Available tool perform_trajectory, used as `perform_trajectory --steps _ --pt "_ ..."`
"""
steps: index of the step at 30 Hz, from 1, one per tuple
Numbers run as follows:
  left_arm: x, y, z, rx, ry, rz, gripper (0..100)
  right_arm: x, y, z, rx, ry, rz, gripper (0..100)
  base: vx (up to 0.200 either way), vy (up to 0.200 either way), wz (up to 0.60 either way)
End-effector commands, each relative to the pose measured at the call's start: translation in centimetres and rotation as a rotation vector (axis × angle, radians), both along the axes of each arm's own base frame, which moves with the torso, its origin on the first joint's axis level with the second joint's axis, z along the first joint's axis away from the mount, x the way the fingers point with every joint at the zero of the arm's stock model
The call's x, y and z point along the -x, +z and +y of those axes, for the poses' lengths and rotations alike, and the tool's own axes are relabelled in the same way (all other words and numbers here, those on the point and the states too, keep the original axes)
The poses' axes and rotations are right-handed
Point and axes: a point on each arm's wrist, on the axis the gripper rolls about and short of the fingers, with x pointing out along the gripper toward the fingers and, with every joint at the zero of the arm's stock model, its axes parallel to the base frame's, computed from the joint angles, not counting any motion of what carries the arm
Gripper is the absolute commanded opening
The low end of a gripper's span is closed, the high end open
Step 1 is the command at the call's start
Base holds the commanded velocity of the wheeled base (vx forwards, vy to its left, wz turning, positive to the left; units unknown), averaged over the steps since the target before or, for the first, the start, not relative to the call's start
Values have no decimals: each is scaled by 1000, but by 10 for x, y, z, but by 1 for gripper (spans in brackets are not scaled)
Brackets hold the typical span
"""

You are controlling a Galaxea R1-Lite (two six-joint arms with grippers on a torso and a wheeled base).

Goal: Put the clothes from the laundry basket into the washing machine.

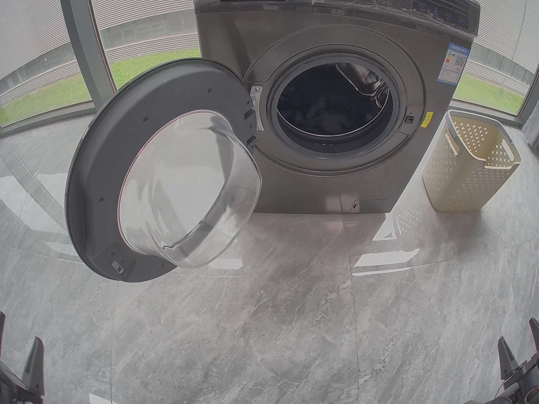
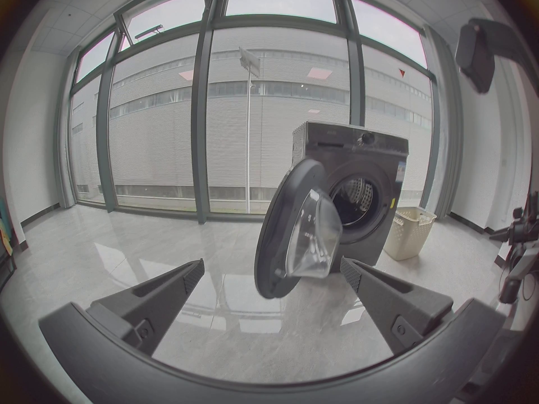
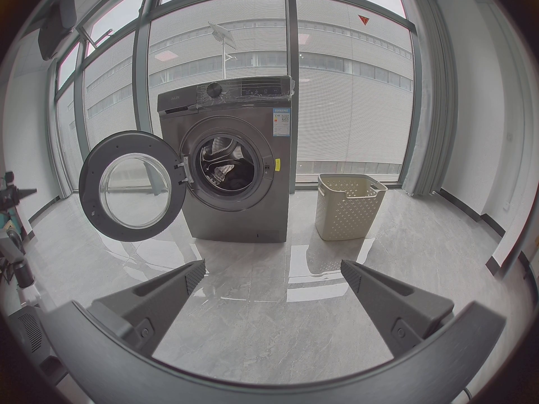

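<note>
1. Floor: grey marbled tiles, glossy, carrying washer and basket.
2. Washer: grey front-loader set before the windows. Top cut off at the head view's upper edge. Control panel under plastic film, hard to make out.
3. Door: swung wide open toward the robot's left, clear bowl bulging outward.
4. Basket: cream, perforated, upright on the floor just to the right of the washer, not touching it. Bottom hard to make out.
5. Clothes: inside the drum, a dark heap with a lighter piece on it. From the head view merely a dark mass, single garments impossible to tell apart.
6. Left gripper: low and well back from the washer, fingers spread wide, gripping nothing. Cut off at the head view's bottom-left corner.
7. Right gripper: likewise low and well back, fingers spread wide, gripping nothing. Cut off at the head view's bottom-right corner.
</note>
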Motion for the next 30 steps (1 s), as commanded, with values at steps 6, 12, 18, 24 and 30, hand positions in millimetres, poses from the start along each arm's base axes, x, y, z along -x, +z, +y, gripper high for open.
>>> perform_trajectory --steps 6,12,18,24,30 --pt "-92 98 -6 20 -142 161 100 0 -3 0 -2 -2 6 100 0 0 0" --pt "-130 109 -9 23 -179 240 100 0 -3 0 -1 -1 6 100 0 0 0" --pt "-170 109 -5 67 -185 258 100 0 -3 0 -1 -1 6 100 0 0 0" --pt "-194 105 -2 68 -219 253 100 0 -3 0 -1 -1 6 100 0 0 0" --pt "-200 103 -5 57 -282 256 100 0 -3 0 -1 -1 6 100 0 0 0"
